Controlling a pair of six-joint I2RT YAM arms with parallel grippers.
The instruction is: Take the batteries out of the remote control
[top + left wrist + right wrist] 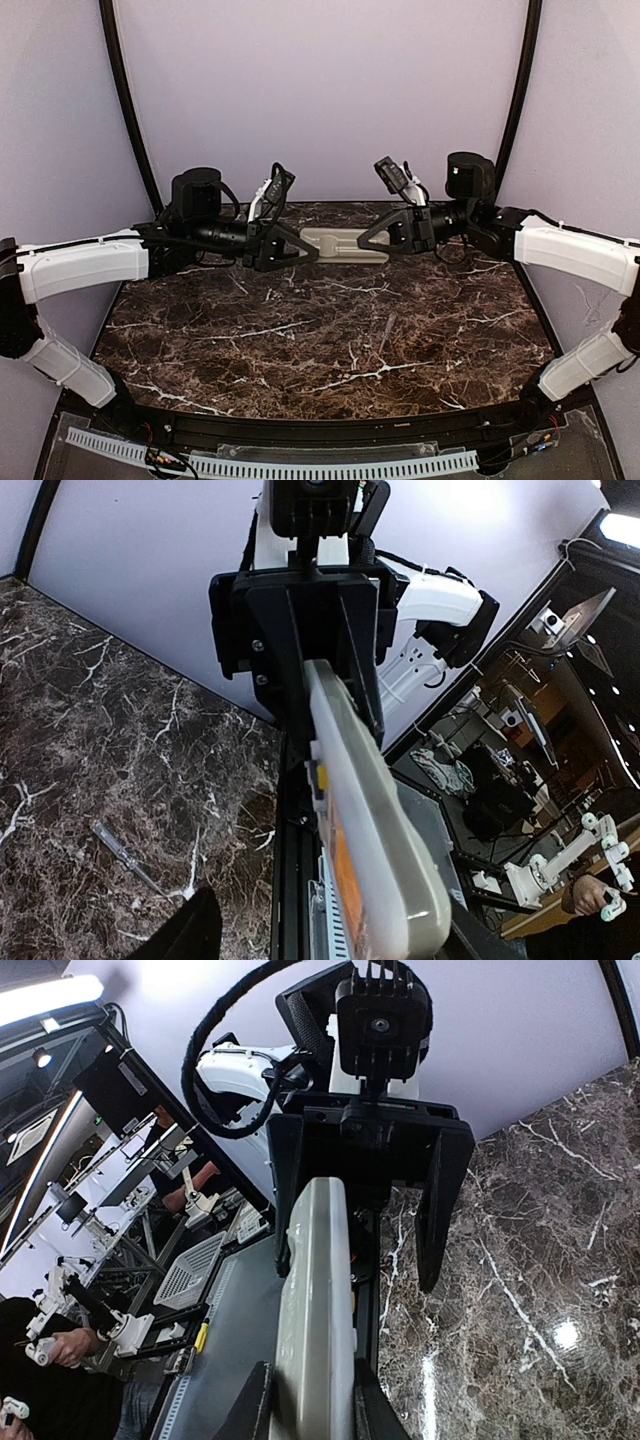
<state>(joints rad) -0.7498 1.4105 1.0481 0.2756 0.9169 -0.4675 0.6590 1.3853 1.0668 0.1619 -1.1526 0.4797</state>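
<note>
Holding the remote control (340,245) in mid-air over the far side of the table (320,340). The right gripper (372,238) pinches its right end; the left gripper (305,250) sits spread, loose around the left end. Something orange-red shows on one face. Step: passing the remote from right gripper to left. Next: left fingers close on the remote while the right lets go.

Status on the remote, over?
Right gripper shut on remote, mid-air. Left gripper open around its other end. Orange part showing on remote. Nothing blocking.
</note>
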